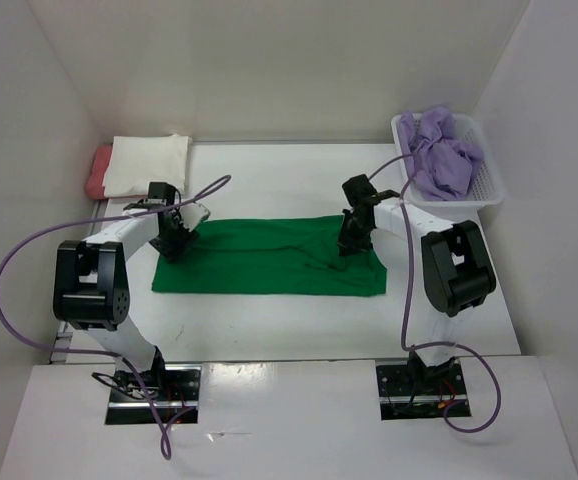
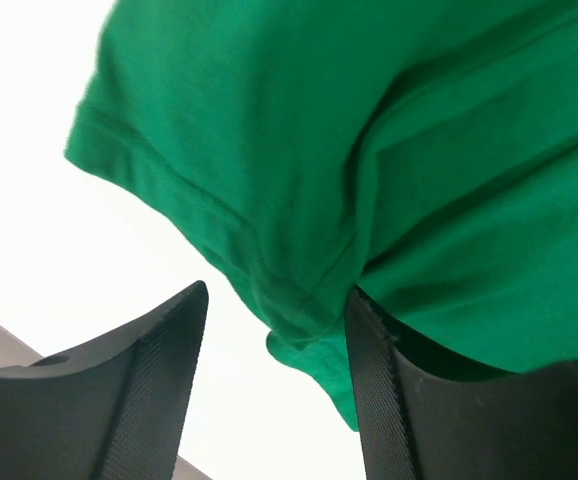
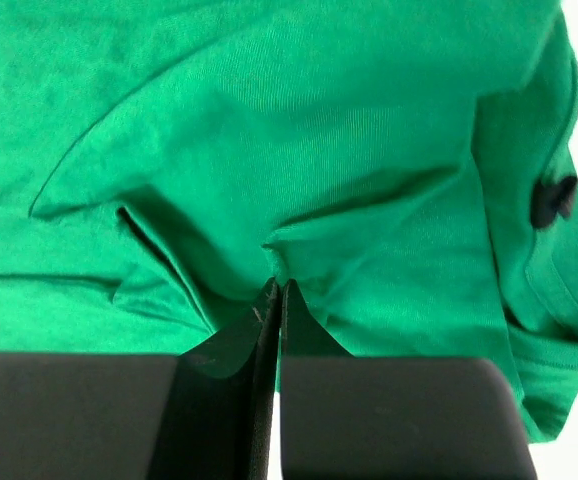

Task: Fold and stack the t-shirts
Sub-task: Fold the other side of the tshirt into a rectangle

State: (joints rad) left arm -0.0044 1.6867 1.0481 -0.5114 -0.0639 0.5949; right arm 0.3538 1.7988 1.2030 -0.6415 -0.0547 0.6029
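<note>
T-shirt point(image 1: 269, 262) — green — lies lengthwise left-to-right, right gripper point(image 3: 275, 288) pinching it, left gripper point(image 2: 277, 293) spread apart.

Green shirt point(image 1: 269, 260) lies flat; cream shirt point(image 1: 149, 165) folded atop salmon shirt point(image 1: 98, 172); lavender shirt point(image 1: 444, 150) crumpled.

Mesh basket point(image 1: 490, 178) sits at table's point(image 1: 269, 190) far right
</note>
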